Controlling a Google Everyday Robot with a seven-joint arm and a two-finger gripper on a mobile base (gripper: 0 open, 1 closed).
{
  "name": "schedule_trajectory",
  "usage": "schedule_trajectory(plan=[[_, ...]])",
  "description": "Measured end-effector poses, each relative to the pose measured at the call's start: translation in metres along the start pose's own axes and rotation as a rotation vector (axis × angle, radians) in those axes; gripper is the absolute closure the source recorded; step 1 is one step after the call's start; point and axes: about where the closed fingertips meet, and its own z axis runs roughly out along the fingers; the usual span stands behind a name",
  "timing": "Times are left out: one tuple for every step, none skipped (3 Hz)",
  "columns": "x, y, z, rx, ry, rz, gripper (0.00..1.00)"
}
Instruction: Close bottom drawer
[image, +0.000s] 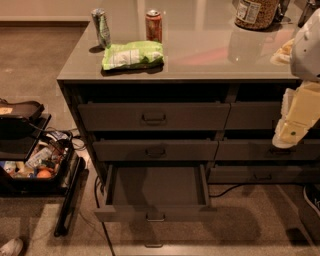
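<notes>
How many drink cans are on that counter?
2: a green can at the left, a red can right of it, both behind the bag. The gripper hangs at right; the arm may hide more.

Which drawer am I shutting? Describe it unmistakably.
On the dark grey-brown cabinet, left of the gripper hanging at the right edge, take the wider column of three drawers. The bottom drawer is its lowest and the only one pulled out, showing an empty inside.
</notes>
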Motion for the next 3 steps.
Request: schedule_trajectory(plan=[[0.0,0.0,0.0,0.0,0.0,0.0,0.0],[-0.003,-0.003,0.005,-0.027,-0.08,-0.013,0.0],[-0.009,-0.005,0.023,-0.092,-0.255,-0.06,0.0]])
